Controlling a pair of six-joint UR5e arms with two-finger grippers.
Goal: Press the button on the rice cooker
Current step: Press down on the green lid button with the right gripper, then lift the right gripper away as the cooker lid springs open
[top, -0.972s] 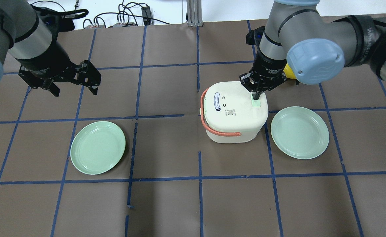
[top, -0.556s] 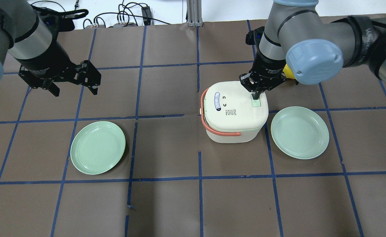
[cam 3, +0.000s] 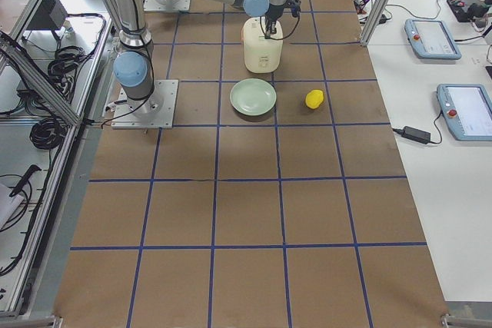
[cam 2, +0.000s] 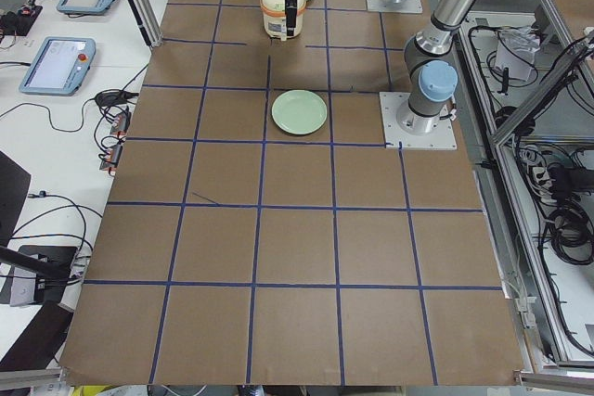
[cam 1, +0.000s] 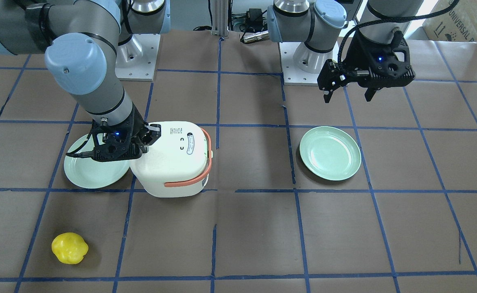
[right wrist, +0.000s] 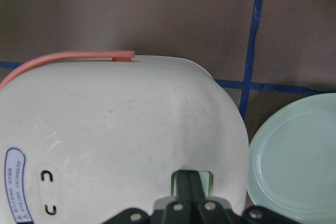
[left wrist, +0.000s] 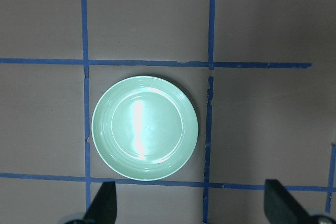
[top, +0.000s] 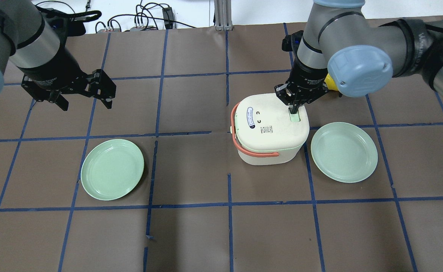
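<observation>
The white rice cooker point(top: 268, 130) with an orange handle stands right of the table's middle; it also shows in the front view point(cam 1: 173, 158). Its pale green button point(top: 294, 118) is on the lid's right end. My right gripper point(top: 293, 110) is shut and points straight down, with its fingertips on the button. The right wrist view shows the closed fingers point(right wrist: 189, 184) sunk in the green button recess point(right wrist: 207, 180). My left gripper point(top: 85, 102) is open and empty, hanging far to the left, above a green plate point(left wrist: 145, 127).
One green plate point(top: 112, 169) lies at the left and another point(top: 344, 152) lies just right of the cooker. A yellow lemon-like object point(cam 1: 69, 248) lies beyond the cooker, partly hidden behind my right arm in the overhead view. Blue tape lines grid the brown table.
My right gripper has stayed on the button. The cooker's lid and handle have shifted slightly to the right. The left arm has not moved.
</observation>
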